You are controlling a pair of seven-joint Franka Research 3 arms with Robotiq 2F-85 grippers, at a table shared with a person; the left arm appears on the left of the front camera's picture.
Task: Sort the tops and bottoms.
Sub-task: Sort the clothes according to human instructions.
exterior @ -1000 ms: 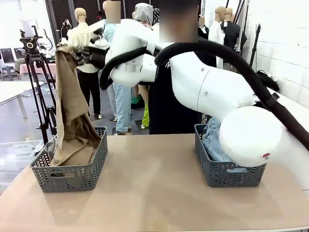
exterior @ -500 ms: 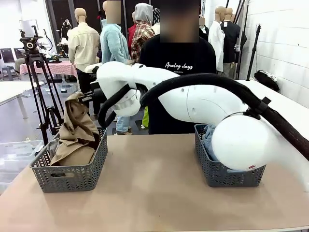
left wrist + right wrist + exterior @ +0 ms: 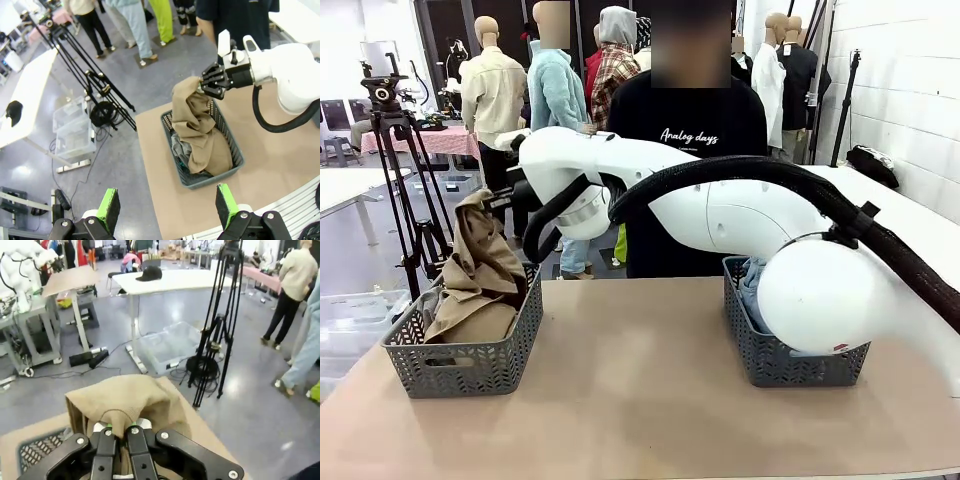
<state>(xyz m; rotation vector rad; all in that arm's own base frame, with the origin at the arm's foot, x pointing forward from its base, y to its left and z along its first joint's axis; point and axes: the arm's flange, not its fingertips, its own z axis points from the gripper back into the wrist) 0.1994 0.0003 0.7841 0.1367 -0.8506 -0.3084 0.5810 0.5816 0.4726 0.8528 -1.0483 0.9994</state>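
Khaki top [image 3: 478, 262] fills left basket [image 3: 470, 365]; shorts [image 3: 755, 290] right.

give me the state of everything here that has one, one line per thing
tan khaki top: bunched, pinched at its top, lower part piled in the left basket
left basket: upright, holding tops
grey top: in the left basket under the khaki one
right basket: upright, holding denim
denim shorts: crumpled in the right basket
right pincer: shut on the khaki top
left pincer: open, empty, raised above the table
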